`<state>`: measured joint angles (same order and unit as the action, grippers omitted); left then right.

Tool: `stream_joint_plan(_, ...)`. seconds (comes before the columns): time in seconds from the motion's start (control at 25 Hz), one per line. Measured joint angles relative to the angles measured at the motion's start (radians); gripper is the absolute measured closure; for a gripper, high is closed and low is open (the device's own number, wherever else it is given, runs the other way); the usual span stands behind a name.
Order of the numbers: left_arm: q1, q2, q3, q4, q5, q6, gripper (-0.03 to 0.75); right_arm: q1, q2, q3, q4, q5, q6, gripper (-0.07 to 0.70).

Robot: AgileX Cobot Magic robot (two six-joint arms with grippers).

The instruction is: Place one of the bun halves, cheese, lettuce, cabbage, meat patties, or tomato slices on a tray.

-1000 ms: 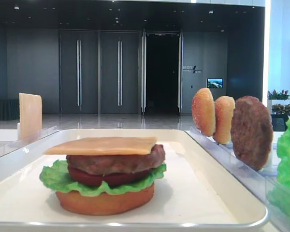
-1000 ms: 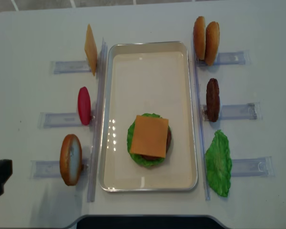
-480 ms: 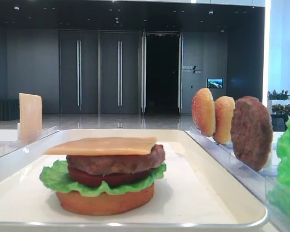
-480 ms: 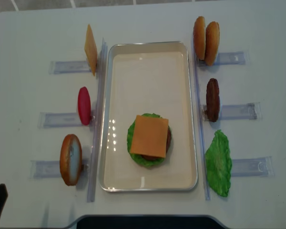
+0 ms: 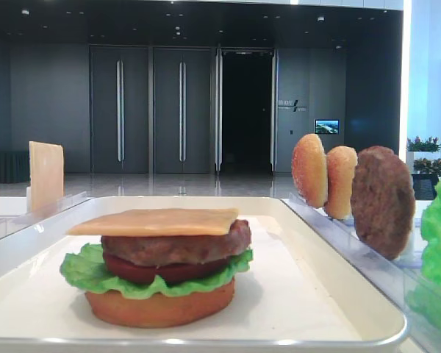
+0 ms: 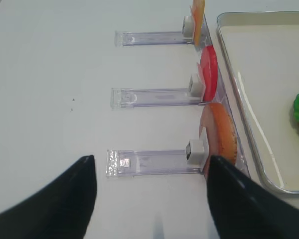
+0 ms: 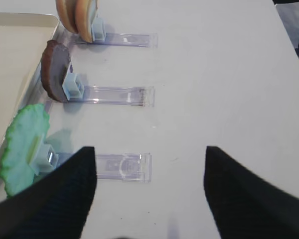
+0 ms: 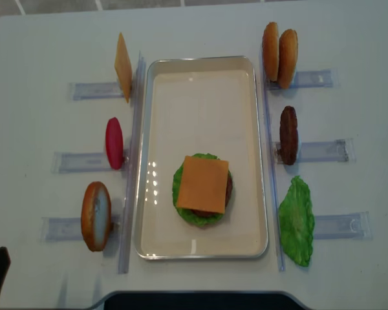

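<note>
On the bench's left, clear racks [image 8: 84, 159] hold a spare cheese slice [image 8: 123, 67], a tomato slice [image 8: 114, 143] and a bun half [image 8: 96, 216] on edge. The left gripper [image 6: 152, 199] hangs short of them, jaws wide and empty. The tray [image 8: 200, 71] carries a stack topped with cheese [image 8: 203, 185]. Right of it stand two bun halves [image 8: 279, 50], a patty [image 8: 288, 134] and lettuce [image 8: 297, 221]; the right gripper [image 7: 149, 191] is spread, holding nothing.

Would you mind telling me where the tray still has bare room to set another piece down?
The far half of the tray is bare, from the far rim down to the stacked burger. A narrow strip also lies free between the burger and the near rim. Outside the long rims it is crowded: racks hold the cheese, tomato, buns and patty.
</note>
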<state>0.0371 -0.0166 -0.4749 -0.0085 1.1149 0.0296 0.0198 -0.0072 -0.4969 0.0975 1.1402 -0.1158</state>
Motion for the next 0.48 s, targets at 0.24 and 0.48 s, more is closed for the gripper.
stream_joint_plan(0.24,0.0,0.0,0.001,0.0,-0.001,0.0,0.197,0.0,0.0,0.0,0.0,0.001,0.0,0.16)
stream_joint_plan(0.48,0.0,0.0,0.001,0.0,-0.001,0.0,0.197,0.0,0.0,0.0,0.0,0.001,0.0,0.16)
